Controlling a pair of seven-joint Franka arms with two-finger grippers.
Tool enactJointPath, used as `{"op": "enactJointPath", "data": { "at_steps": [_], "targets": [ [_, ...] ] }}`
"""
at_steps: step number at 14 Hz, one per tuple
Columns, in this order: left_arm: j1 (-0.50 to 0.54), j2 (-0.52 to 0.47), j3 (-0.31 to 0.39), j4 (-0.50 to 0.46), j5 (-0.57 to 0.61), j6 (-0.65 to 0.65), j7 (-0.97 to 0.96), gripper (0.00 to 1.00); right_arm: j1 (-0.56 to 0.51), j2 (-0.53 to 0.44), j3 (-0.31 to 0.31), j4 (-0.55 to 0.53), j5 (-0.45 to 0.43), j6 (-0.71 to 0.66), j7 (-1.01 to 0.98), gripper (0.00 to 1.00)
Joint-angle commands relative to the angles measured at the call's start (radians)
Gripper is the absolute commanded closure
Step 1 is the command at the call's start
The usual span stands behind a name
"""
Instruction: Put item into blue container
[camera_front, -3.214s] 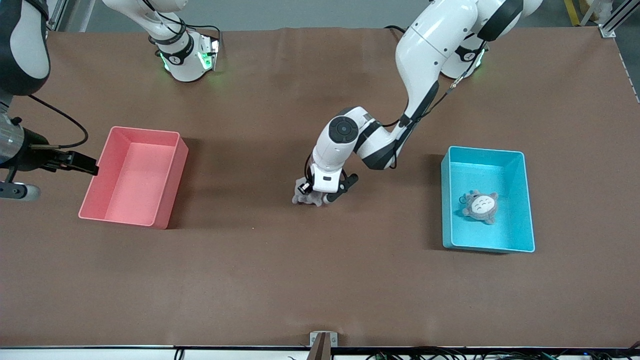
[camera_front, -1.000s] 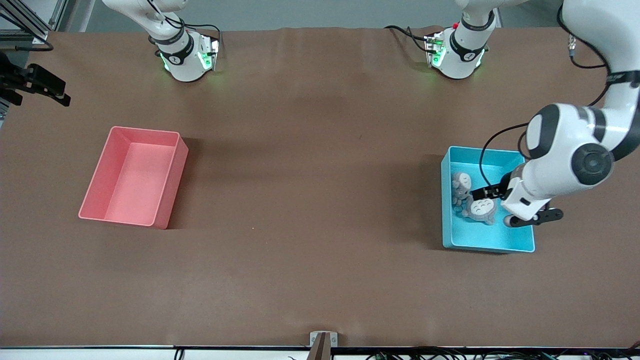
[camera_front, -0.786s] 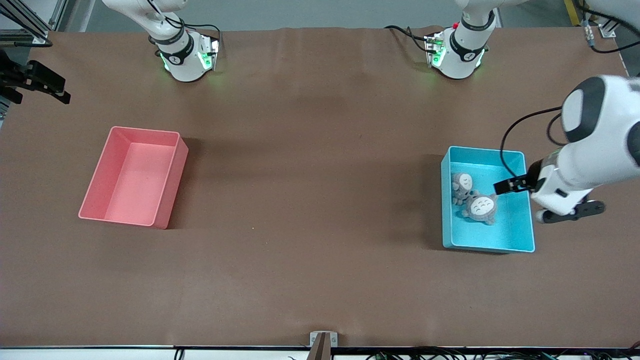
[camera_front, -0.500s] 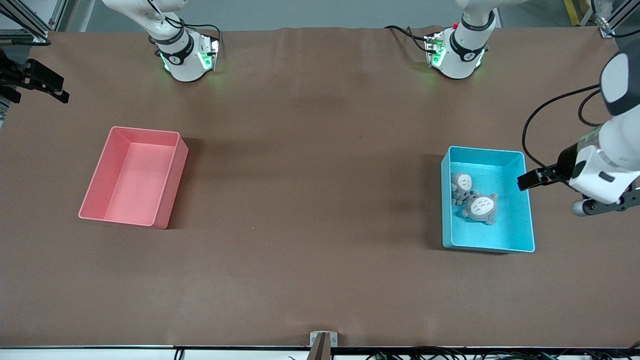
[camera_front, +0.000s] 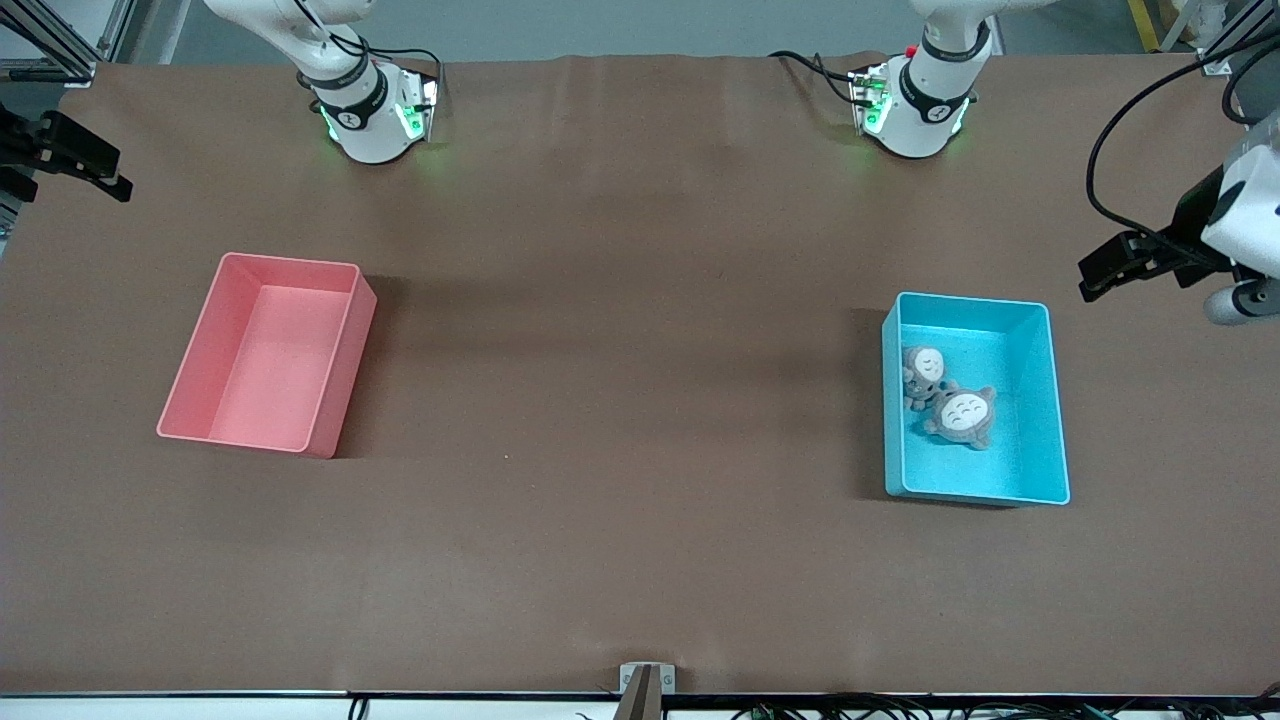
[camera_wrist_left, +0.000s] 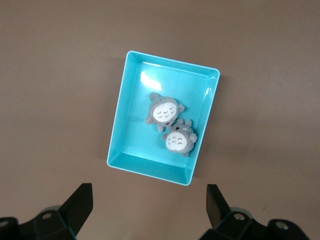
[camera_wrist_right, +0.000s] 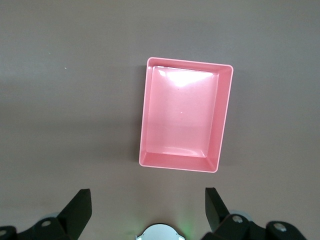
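Note:
The light blue container (camera_front: 1030, 320) (camera_wrist_left: 131, 95) sits toward the left arm's end of the table. Two grey plush toys lie in it side by side: one (camera_front: 962, 415) (camera_wrist_left: 161, 111) with its pale belly up, the other (camera_front: 922, 372) (camera_wrist_left: 179, 138) against the bin's wall. My left gripper (camera_front: 1105, 270) (camera_wrist_left: 149, 207) hangs high at the table's end past the bin, open and empty. High over the right arm's end, my right gripper (camera_front: 75, 160) (camera_wrist_right: 148, 207) is open and empty too.
A pink bin (camera_front: 230, 340) (camera_wrist_right: 150, 110) of the same size stands empty toward the right arm's end. The arm bases (camera_front: 370, 110) (camera_front: 915, 100) stand along the table's back edge. A small bracket (camera_front: 647, 680) sits at the front edge.
The left gripper carried a plush from mid-table to the blue container, let it go beside the first plush, then rose and pulled away past the bin. The right arm rose a little and drew back from the pink bin.

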Motion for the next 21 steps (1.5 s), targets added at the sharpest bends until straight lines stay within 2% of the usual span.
{"op": "enactJointPath", "data": {
  "at_steps": [1,2,3,6,10,14,21],
  "targets": [
    [-0.069,-0.076,0.110,-0.092,-0.068,-0.020,0.052,0.00,0.004,-0.027,-0.008,-0.023,0.016,0.006,-0.013,0.00],
    [-0.108,-0.107,0.173,-0.129,-0.095,-0.020,0.079,0.00,0.004,-0.027,-0.006,-0.023,0.017,0.006,-0.013,0.00],
    [-0.131,-0.120,0.197,-0.145,-0.101,-0.020,0.089,0.00,0.005,-0.027,-0.006,-0.023,0.017,0.007,-0.013,0.00],
    [-0.171,-0.152,0.203,-0.192,-0.095,-0.006,0.090,0.00,0.005,-0.027,-0.006,-0.023,0.027,0.006,-0.013,0.00],
    [-0.176,-0.218,0.203,-0.269,-0.089,0.037,0.086,0.00,0.004,-0.027,-0.008,-0.023,0.034,-0.005,-0.013,0.00],
    [-0.168,-0.190,0.195,-0.200,-0.027,0.029,0.112,0.00,0.005,-0.027,-0.006,-0.023,0.034,-0.009,-0.014,0.00],
    [-0.160,-0.176,0.201,-0.200,-0.087,0.021,0.130,0.00,0.004,-0.027,-0.006,-0.023,0.036,-0.019,-0.013,0.00]
  ]
}}
